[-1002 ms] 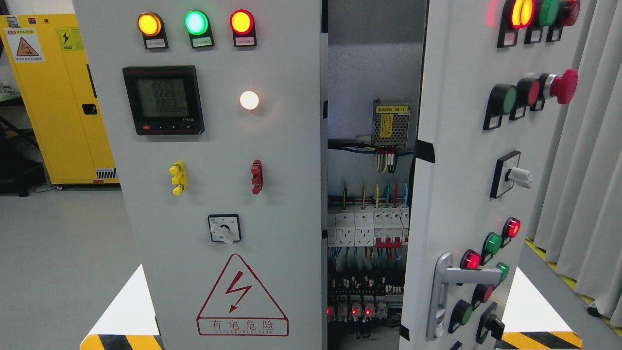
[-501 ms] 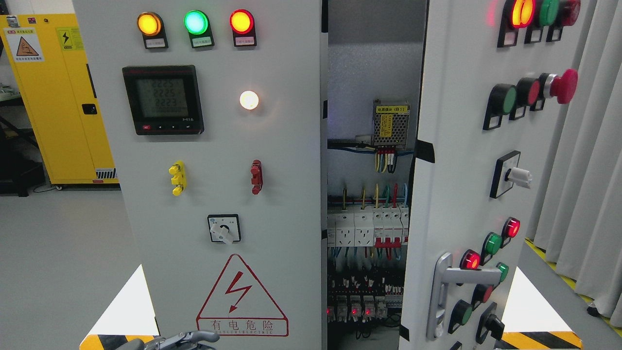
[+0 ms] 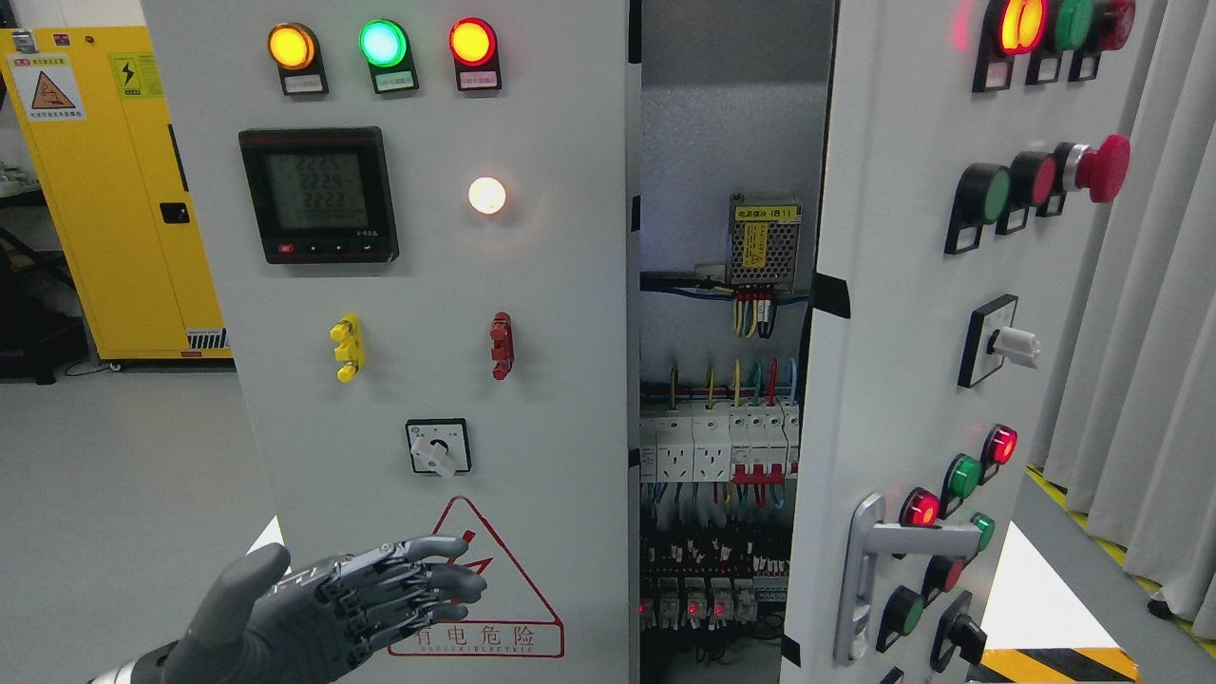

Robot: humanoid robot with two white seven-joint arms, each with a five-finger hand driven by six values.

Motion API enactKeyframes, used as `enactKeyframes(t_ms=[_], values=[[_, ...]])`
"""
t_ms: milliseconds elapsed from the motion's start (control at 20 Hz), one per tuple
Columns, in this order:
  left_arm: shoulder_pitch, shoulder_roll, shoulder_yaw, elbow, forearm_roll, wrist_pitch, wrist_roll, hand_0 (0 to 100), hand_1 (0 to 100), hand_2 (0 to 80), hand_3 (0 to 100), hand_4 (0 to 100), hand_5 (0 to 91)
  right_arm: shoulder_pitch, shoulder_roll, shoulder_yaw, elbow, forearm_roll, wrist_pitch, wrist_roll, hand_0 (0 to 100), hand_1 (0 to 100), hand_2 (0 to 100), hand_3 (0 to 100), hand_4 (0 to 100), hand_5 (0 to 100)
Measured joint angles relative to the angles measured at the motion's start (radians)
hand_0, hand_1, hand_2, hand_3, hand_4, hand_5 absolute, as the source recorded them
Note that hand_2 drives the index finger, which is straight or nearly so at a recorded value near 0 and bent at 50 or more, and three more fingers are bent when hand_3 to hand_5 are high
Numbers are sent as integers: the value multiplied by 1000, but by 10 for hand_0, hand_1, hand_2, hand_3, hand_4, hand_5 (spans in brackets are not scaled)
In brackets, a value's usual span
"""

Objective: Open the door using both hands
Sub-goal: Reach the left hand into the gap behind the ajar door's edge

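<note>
My left hand point(image 3: 328, 608) is low at the lower left, fingers extended and loose, gripping nothing, over the red warning triangle point(image 3: 475, 579) on the left door point(image 3: 551, 313). Right door point(image 3: 893, 313) stands ajar with its handle point(image 3: 869, 570) untouched. The cabinet interior point(image 3: 722, 380) between them holds breakers point(image 3: 717, 446), a power supply point(image 3: 765, 242) and wiring.

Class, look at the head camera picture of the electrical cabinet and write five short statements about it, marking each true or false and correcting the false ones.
1. The right door stands ajar, showing wiring inside. True.
2. The left hand grips the door handle. False: it holds nothing, fingers spread, low before the left panel.
3. The right hand is in view. False: only the left shows.
4. The meter display is lit. True.
5. The red mushroom button sits on the left panel. False: it is on the right door.
</note>
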Motion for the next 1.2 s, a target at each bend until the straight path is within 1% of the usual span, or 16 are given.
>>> enactKeyframes(t_ms=[50,100,251,351,501,601,752,852,1002,1203], values=[[-31,18,-20,2,33,-1,17,0,63,71,152,79,0,0,0,0,0,0,0,0,214,106,0,0,0,0],[-60,33,-39,4,63,-7,28,0,67,71,141,70,0,0,0,0,0,-1,0,0,214,106,0,0,0,0],[-152,69,-105,16,121,-11,47,0,70,68,95,52,0,0,0,0,1,-1,0,0,215,106,0,0,0,0],[-215,83,-154,26,147,-12,53,0,54,65,75,49,0,0,0,0,1,-2,-1,0,215,107,0,0,0,0],[-306,91,-233,46,171,-17,67,0,38,58,72,45,0,0,0,0,2,-2,-4,0,214,107,0,0,0,0],[-371,89,-288,66,183,-11,75,0,3,55,79,45,0,0,0,0,2,-3,-5,0,214,107,0,0,0,0],[-466,69,-372,106,206,-7,100,0,0,48,96,51,0,0,0,0,2,-3,-6,0,214,107,0,0,0,0],[-513,47,-418,135,216,4,117,0,0,43,128,85,0,0,0,0,2,-4,-6,0,214,107,0,0,0,0],[-561,7,-473,178,222,37,128,0,0,61,172,113,0,0,0,0,2,-4,-6,0,214,106,0,0,0,0],[-608,-60,-528,239,219,69,133,0,0,67,180,118,0,0,0,0,2,-4,-6,0,214,106,0,0,0,0]])
